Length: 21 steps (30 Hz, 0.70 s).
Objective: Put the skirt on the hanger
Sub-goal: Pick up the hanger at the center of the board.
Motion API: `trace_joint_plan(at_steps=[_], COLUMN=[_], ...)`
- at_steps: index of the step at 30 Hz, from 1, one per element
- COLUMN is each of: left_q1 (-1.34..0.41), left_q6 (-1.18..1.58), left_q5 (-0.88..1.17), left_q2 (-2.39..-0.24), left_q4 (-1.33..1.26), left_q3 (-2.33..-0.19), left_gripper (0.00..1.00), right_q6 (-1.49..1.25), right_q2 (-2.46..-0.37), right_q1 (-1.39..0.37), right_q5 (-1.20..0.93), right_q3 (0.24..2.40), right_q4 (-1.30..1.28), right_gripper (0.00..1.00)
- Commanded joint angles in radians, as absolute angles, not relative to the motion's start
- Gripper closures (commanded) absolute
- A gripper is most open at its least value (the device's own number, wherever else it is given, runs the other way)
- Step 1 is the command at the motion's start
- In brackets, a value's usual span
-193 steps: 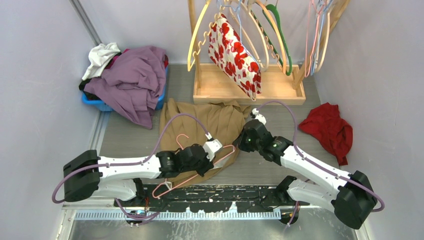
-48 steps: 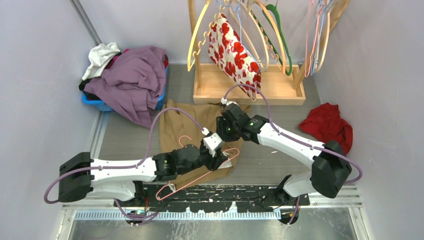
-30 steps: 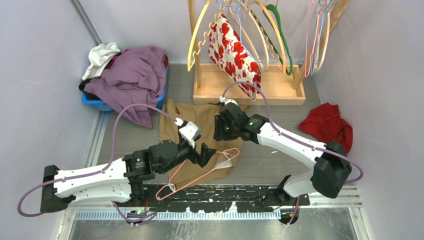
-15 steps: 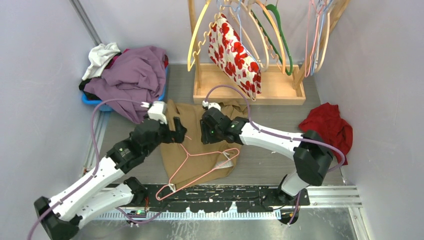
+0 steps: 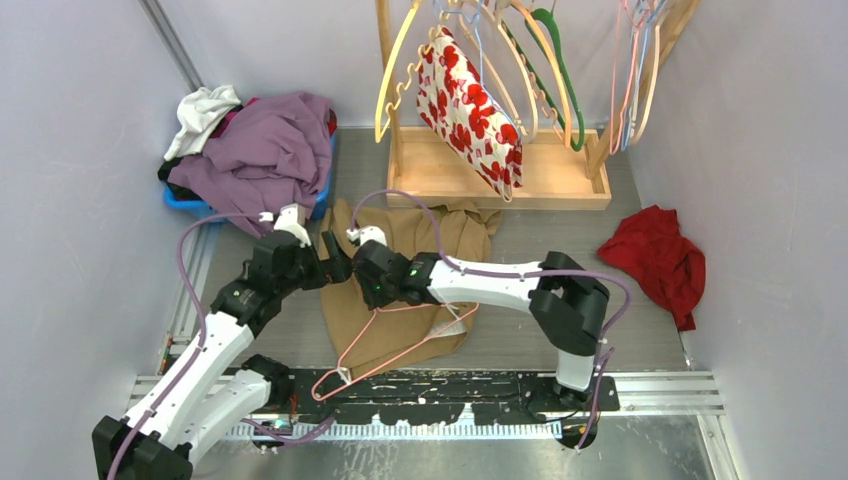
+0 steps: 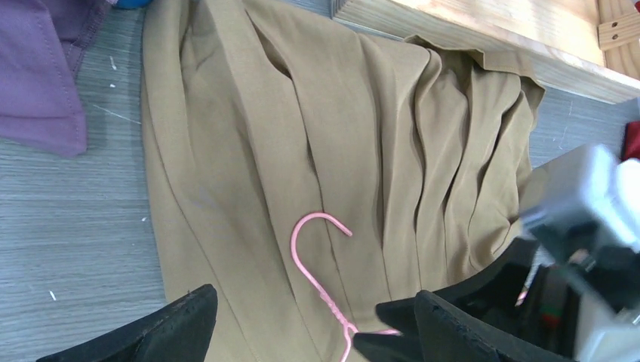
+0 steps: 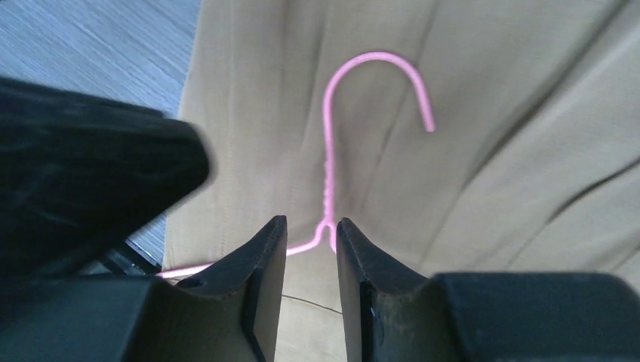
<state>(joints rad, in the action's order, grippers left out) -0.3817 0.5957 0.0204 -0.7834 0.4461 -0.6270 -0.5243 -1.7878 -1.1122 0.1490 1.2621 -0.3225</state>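
Tan pleated fabric skirt [image 5: 400,335] lies flat on the grey bench [image 5: 660,350], just in front of the wooden hanger rack [image 5: 500,180]. The thin pink wire hanger [image 7: 330,188] lies on top of it, hook pointing toward the rack.

Claw state: the left claw [image 6: 302,332] is fully released and holds nothing. It hovers over the skirt's edge, beside the hook. The right claw [image 7: 311,225] has its jaws narrowly apart on either side of the hanger's neck, and no grip is visible.

Risks, as judged:
- The wire is thin and lies against cloth, so a pinch may catch skirt fabric or slip off the neck.
- The hanger rests on the skirt and is threaded through its white loops. Lifting it now would likely bring the skirt along.
- Both claws stand close together in front of the rack, so contact between them is possible.

Count:
- Tan skirt: one.
- Pink hanger on the skirt: one.
- Claws: two.
- Rack: one. Its hung hangers overlap and cannot be counted.
- Red-and-white floral garment [image 5: 470,110] on the rack: one.
- Crumpled red cloth [image 5: 655,260], right of the rack: one.
- Blue plastic tub [image 5: 190,205], left of the rack: one, heaped with clothes.
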Motion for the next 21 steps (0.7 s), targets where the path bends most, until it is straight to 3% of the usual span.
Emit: trace_joint_plan(at_steps=[1, 9, 21], left_q1=[-0.373, -0.369, -0.342], left_q6=[0.601, 0.601, 0.598], left_q5=[0.057, 0.07, 0.06], left_q2=[-0.782, -0.782, -0.751], left_q4=[0.404, 0.386, 0.414], left_q3=[-0.621, -0.613, -0.62], left_gripper=[0.01, 0.01, 0.01], right_q6=[-0.487, -0.479, -0.488], right_q2=[-1.846, -1.951, -1.965], right_q1=[-1.167, -1.212, -1.229], right_q5=[0.256, 0.431, 0.367], right_q3=[1.362, 1.439, 1.388], right_q4=[-0.342, -0.446, -0.372], right_gripper=[0.64, 0.65, 0.62])
